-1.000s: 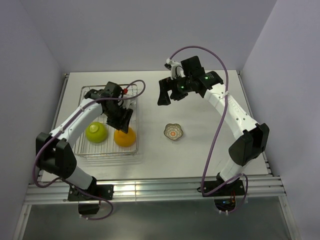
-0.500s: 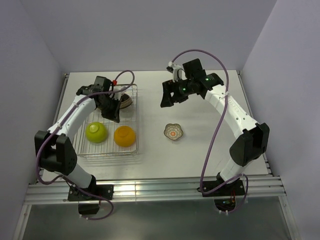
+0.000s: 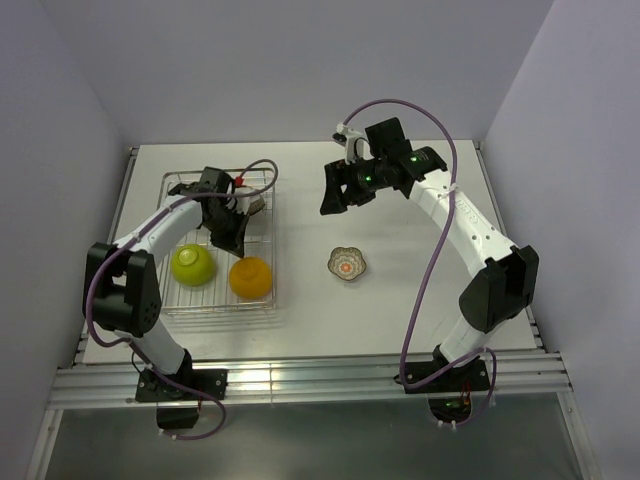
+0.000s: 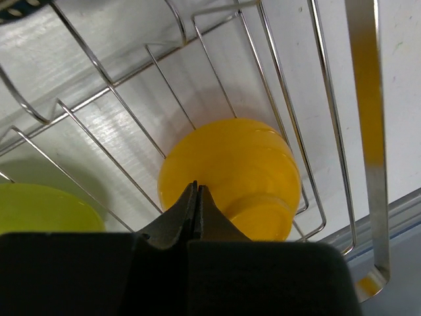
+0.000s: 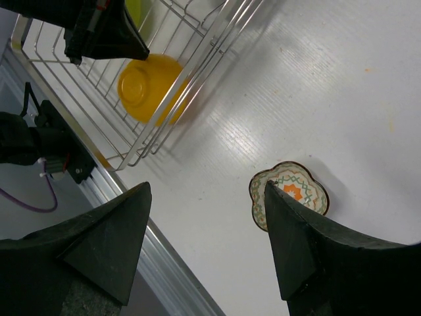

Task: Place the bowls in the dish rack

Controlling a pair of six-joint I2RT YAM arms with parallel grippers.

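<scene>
The dish rack (image 3: 215, 309) stands at the table's left. An orange bowl (image 3: 250, 277) sits upside down in its near right corner and a lime-green bowl (image 3: 193, 264) lies beside it. A brown bowl (image 3: 256, 203) shows partly behind the left arm. My left gripper (image 3: 228, 232) hovers over the rack, shut and empty. In the left wrist view its closed tips (image 4: 197, 187) point at the orange bowl (image 4: 230, 174). The scalloped patterned bowl (image 3: 346, 264) rests on the table right of the rack. My right gripper (image 3: 335, 190) hangs open above the table's middle, with that bowl (image 5: 289, 194) below its right finger.
The rack's right rim (image 5: 197, 39) lies well clear of the scalloped bowl. The aluminium rail (image 3: 300, 380) runs along the table's near edge. Purple walls close in the back and both sides.
My left gripper has shut after being open over the orange bowl; it drew back toward the rack's far side, then came forward again. My right gripper has narrowed a little and stayed in place.
</scene>
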